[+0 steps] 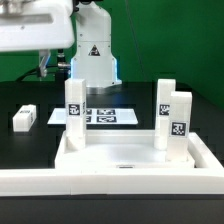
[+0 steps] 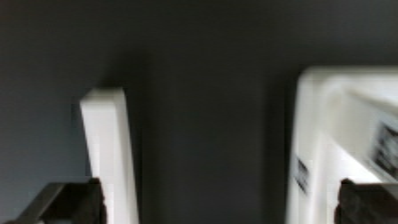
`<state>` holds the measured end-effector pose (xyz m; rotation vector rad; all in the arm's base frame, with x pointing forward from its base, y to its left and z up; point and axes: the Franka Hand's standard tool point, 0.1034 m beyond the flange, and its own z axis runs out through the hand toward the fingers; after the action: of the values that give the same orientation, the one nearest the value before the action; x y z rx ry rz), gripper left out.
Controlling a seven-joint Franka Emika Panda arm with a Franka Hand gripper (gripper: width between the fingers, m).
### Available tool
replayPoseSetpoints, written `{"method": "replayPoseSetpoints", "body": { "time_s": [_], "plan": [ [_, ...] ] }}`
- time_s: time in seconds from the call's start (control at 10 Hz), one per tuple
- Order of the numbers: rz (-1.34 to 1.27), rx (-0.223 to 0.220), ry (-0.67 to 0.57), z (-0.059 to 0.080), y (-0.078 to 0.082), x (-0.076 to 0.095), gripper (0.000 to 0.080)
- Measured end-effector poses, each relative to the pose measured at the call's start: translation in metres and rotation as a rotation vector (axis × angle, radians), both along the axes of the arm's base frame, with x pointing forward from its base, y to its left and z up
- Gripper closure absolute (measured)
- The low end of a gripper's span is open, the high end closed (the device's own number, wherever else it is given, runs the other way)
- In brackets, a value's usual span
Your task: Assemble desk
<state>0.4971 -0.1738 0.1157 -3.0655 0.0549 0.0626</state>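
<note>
On the legs (image 1: 74, 106), black-and-white tags

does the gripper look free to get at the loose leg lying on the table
Probably yes. The loose leg lies alone on the black table, apart from the desk top, with nothing over it, and the gripper is open and empty.

The wrist view looked onto a dark table (image 2: 196, 80). A narrow white leg (image 2: 107, 150) stood to one side, its long side toward the camera. Across a dark gap, a broader white part (image 2: 338, 120) carried blurred black marks, too soft to read. Two black fingertips (image 2: 71, 205) framed the near edge, spread wide apart, gripping nothing.
</note>
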Motion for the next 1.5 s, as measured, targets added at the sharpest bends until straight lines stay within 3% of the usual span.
{"method": "replayPoseSetpoints", "body": {
  "time_s": [0.1, 0.2, 0.3, 0.4, 0.8, 0.9, 1.0, 1.5],
  "plan": [
    [0.007, 0.02, 0.137, -0.015, -0.023, -0.006, 0.015],
    [0.012, 0.012, 0.202, -0.027, -0.038, -0.011, 0.015],
    [0.007, 0.008, 0.323, -0.036, -0.039, -0.025, 0.015],
    [-0.003, -0.006, 0.415, -0.034, -0.03, -0.028, 0.015],
    [0.01, 0.04, 0.651, -0.039, -0.022, -0.034, 0.015],
    [0.005, 0.06, 0.715, -0.046, -0.018, -0.047, 0.015],
    [0.007, 0.067, 0.743, -0.055, -0.013, -0.055, 0.015],
    [0.003, 0.065, 0.743, -0.056, -0.015, -0.055, 0.015]
  ]
}}
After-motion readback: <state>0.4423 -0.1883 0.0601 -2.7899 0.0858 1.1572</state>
